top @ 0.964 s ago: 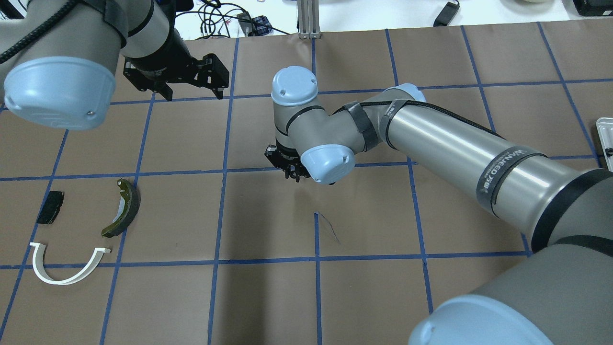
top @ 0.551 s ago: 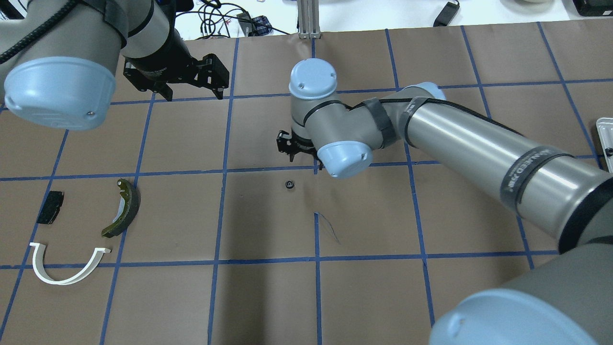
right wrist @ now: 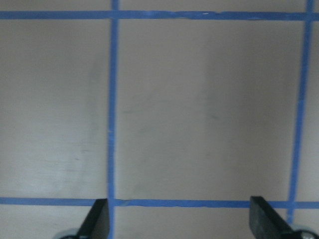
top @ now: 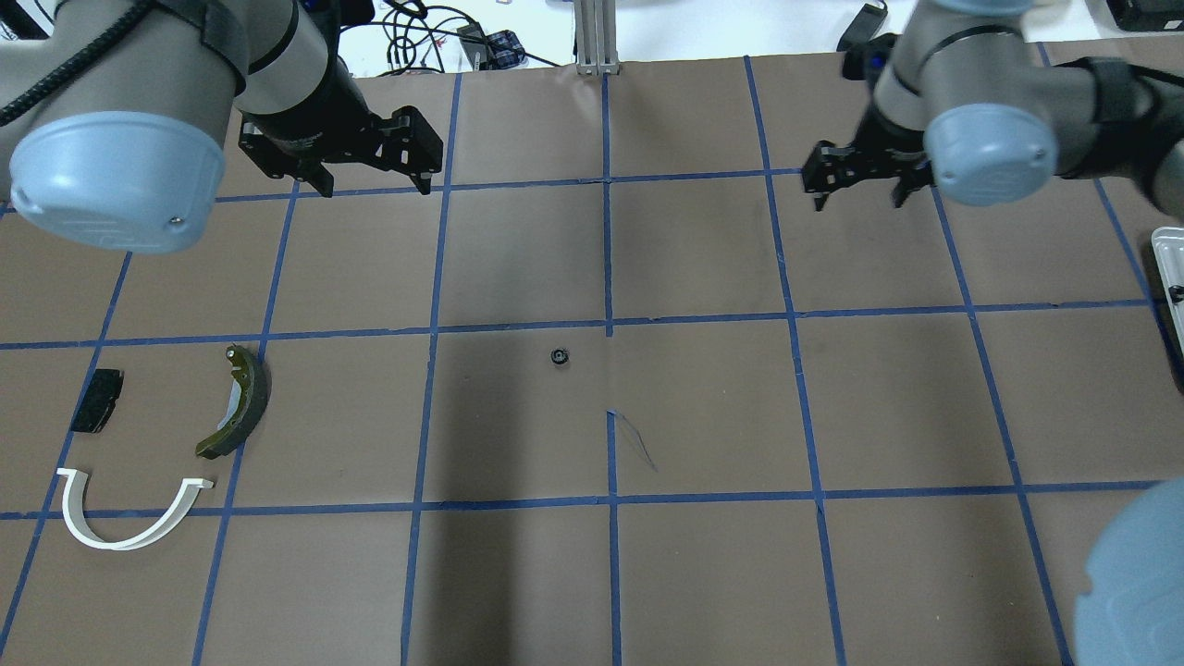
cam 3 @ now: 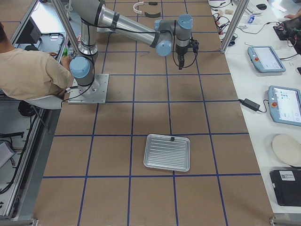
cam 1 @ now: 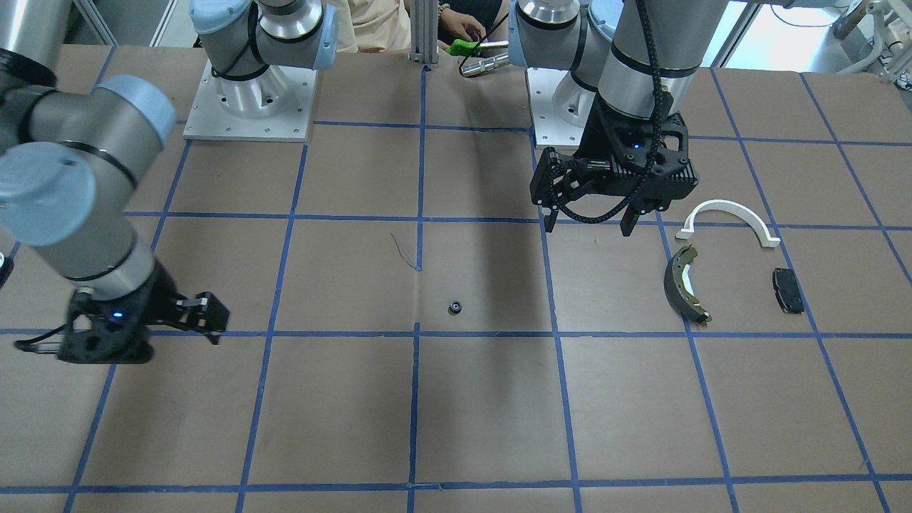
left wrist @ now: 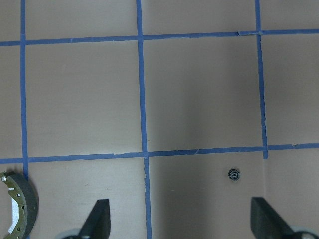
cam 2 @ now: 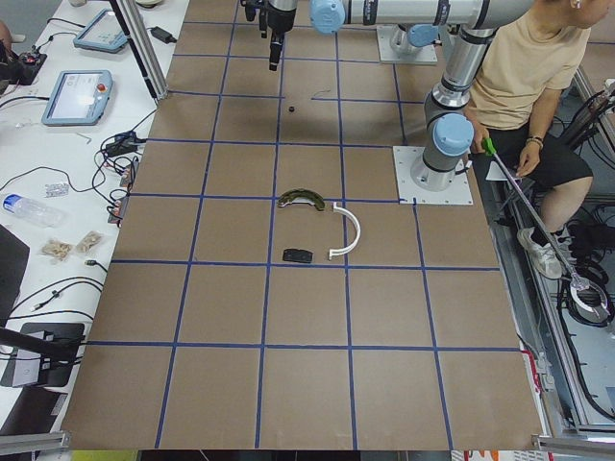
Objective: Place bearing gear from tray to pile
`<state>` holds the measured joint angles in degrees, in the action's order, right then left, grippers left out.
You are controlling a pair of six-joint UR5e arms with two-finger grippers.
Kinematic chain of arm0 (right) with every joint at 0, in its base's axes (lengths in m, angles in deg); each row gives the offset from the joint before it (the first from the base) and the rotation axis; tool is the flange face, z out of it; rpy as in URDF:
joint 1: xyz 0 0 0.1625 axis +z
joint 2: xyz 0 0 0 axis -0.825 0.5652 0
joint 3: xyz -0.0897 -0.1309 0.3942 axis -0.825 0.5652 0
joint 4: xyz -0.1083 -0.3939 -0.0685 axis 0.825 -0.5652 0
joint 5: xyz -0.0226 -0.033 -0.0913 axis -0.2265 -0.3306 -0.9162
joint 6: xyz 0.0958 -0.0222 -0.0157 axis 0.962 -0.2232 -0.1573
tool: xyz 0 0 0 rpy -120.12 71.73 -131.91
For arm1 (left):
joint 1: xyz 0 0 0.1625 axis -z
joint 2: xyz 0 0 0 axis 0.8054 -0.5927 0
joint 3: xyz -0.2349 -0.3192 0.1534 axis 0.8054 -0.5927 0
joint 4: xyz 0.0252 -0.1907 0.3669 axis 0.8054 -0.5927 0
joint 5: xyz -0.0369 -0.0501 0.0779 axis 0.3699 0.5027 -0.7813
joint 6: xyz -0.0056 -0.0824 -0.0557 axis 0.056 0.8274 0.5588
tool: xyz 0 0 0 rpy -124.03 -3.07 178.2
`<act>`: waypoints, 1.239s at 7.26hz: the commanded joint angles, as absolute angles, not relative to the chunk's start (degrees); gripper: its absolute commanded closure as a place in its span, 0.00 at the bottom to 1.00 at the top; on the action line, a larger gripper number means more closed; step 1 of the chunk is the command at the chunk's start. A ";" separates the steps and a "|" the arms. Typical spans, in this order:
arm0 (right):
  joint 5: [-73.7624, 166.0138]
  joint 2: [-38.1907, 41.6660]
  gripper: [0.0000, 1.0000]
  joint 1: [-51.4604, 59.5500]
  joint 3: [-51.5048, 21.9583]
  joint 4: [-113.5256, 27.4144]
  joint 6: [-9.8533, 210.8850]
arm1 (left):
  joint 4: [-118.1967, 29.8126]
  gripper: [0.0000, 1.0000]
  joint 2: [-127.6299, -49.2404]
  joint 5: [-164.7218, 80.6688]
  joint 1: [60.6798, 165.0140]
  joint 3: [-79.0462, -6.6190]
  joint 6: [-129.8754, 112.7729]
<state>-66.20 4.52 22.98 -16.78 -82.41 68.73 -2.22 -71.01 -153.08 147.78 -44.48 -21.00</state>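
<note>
Moved since earlier: the right claw (top: 857,196) has been drawn away from the middle of the counter (top: 703,573) to the upper right of the overhead view; the bearing gear (top: 559,356) has been left where it lay, uncovered.
Bearing gear: it lies flat on the brown paper near the centre of the overhead view, just left of the middle blue line, touched by nothing.
Tray: the ribbed metal tray (cam 3: 167,155) is seen low in the exterior right view, well apart from the gear.
Pile: the white half-ring arch (cam 1: 721,204), the brake shoe (top: 254,400) and the black pad (top: 97,400) are grouped at lower left of the overhead view, well apart from the gear.
Right claw: fingers spread, nothing held.
Left claw (top: 376,180): fingers spread, empty, held above the counter at upper left.
Step judged: the gear is only partway; a pick-up by the left claw is probably called for.
Handling: the gear is judged small, stiff and light, easily nudged or rolled; it is best pinched across its toothed rim from straight above, well centred.
</note>
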 commanded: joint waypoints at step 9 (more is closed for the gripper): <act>-65.49 -10.85 0.01 -12.26 -13.37 -94.80 -21.86 | -1.57 0.00 -69.98 -152.94 147.78 -46.17 -21.08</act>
<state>-65.58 -9.27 -12.06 -14.53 -93.10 -16.03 -1.59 -69.98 -152.95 147.78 -46.17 -21.08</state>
